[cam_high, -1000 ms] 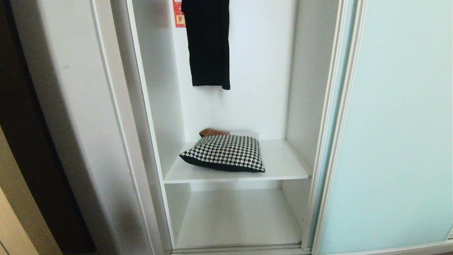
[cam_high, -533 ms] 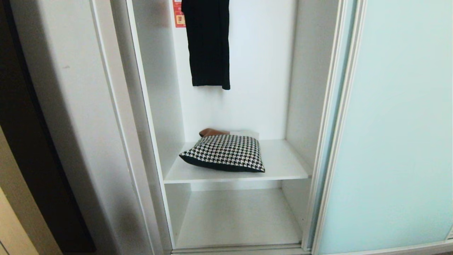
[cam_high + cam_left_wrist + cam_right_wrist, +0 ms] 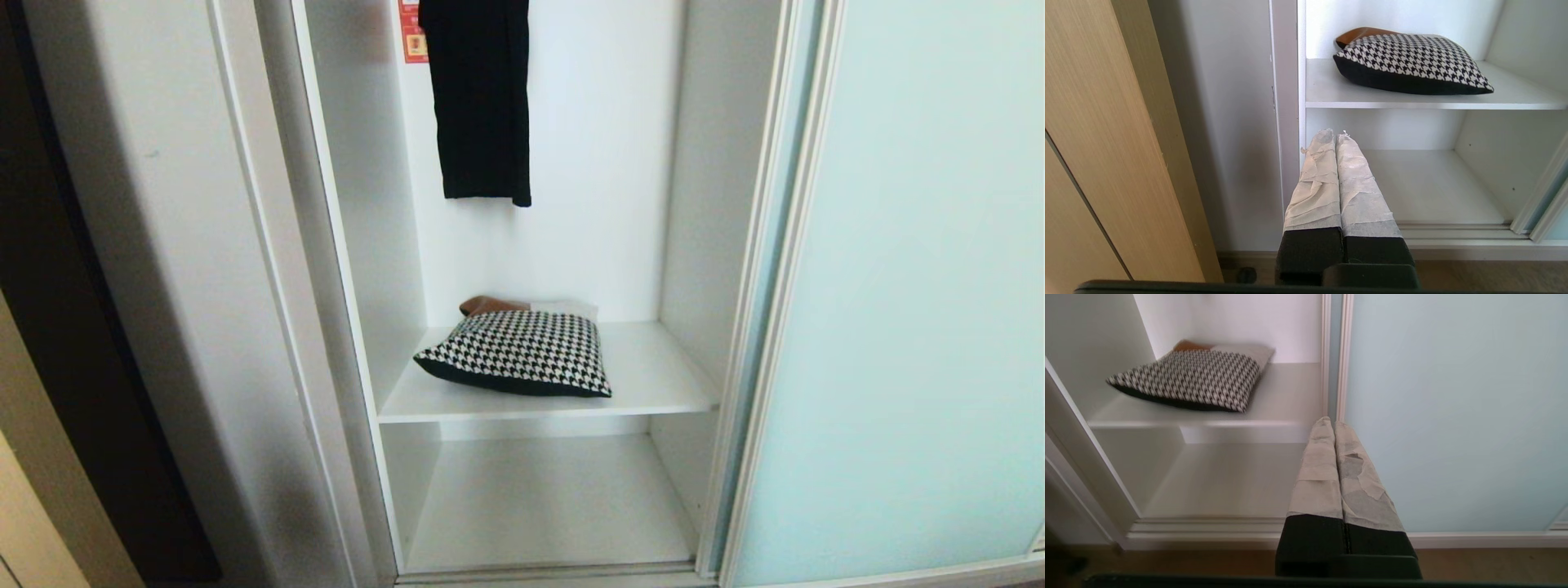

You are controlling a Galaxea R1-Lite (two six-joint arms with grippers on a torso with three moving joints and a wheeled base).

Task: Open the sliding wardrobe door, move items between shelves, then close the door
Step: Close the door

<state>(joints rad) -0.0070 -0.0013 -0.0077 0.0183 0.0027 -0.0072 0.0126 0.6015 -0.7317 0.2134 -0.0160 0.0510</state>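
The frosted aqua sliding wardrobe door point(image 3: 914, 310) stands slid to the right, leaving the compartment open. A houndstooth cushion point(image 3: 522, 353) with a tan patch at its back lies on the upper white shelf point(image 3: 653, 384); the lower shelf point(image 3: 555, 506) below it is bare. Neither arm shows in the head view. My left gripper point(image 3: 1335, 134) is shut and empty, low before the wardrobe's left frame, below the cushion point(image 3: 1412, 61). My right gripper point(image 3: 1334, 422) is shut and empty, low in front of the door's left edge point(image 3: 1345, 355), with the cushion point(image 3: 1192, 377) off to its side.
A long black ribbed garment point(image 3: 482, 98) hangs at the back of the compartment above the cushion. The white side panel point(image 3: 204, 286) bounds the opening on the left, with a wooden panel point(image 3: 1106, 143) beyond it. The door track point(image 3: 1208, 528) runs along the floor.
Nothing has visibly changed in the head view; cushion, garment and door stay where they were.
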